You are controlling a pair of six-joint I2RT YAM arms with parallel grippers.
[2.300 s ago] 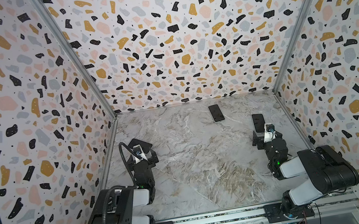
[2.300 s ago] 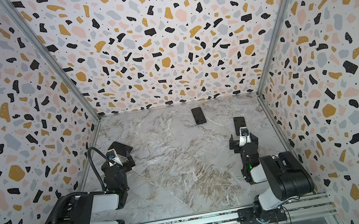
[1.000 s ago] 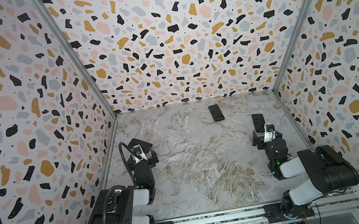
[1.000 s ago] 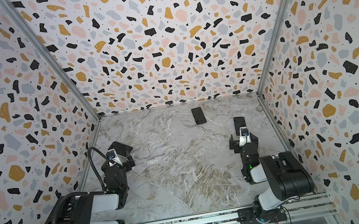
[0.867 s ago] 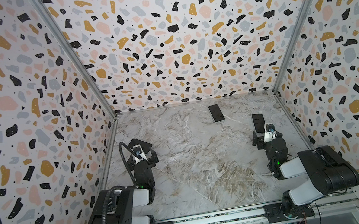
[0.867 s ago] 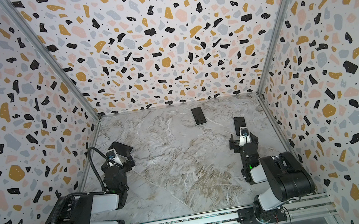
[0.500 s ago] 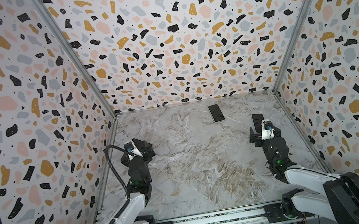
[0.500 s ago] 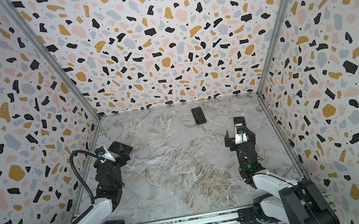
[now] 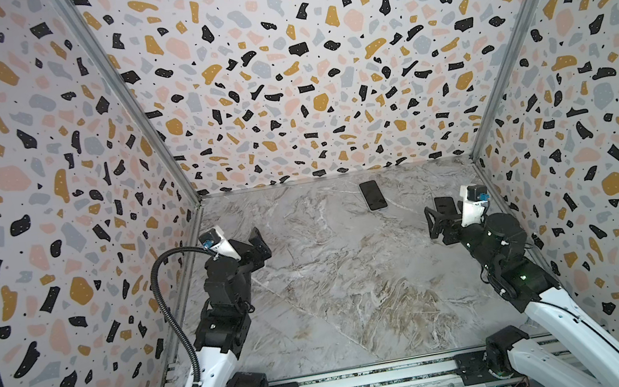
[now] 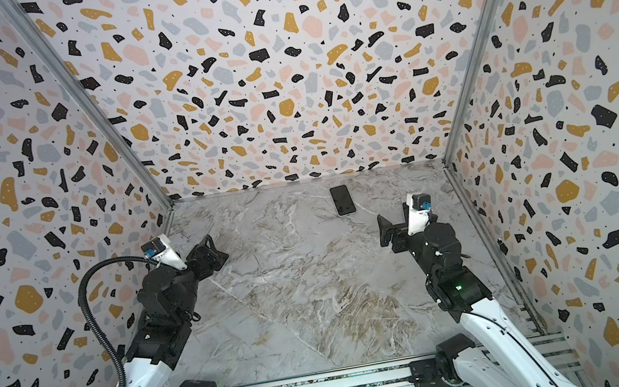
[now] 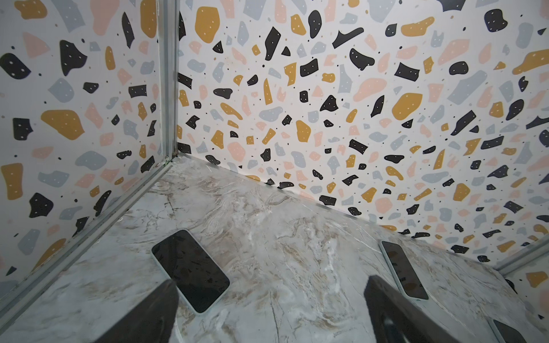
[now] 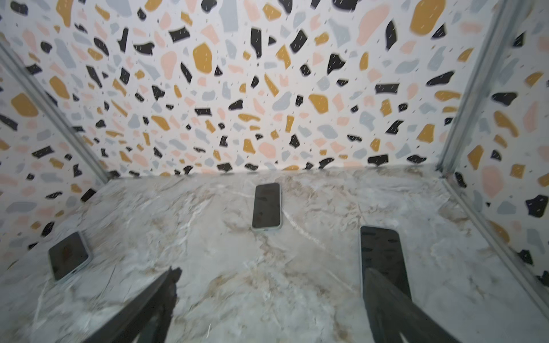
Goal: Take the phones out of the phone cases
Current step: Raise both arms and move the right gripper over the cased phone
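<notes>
Left pincer and right pincer are hovering released over the grey marble counter. A black-screened phone in a pale green case is lying beside the left pincer, a second cased phone beside the right, and a third cased phone toward the back wall. Both pincers should probably be converging squarely on one phone.

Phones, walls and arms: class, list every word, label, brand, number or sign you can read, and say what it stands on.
None can be read anywhere.
Back phone: dark screen, no lettering.
Left phone: dark screen, no lettering.
Right phone: dark screen, no lettering.
Walls: coloured flecks only.
Arms: no legible marking.
</notes>
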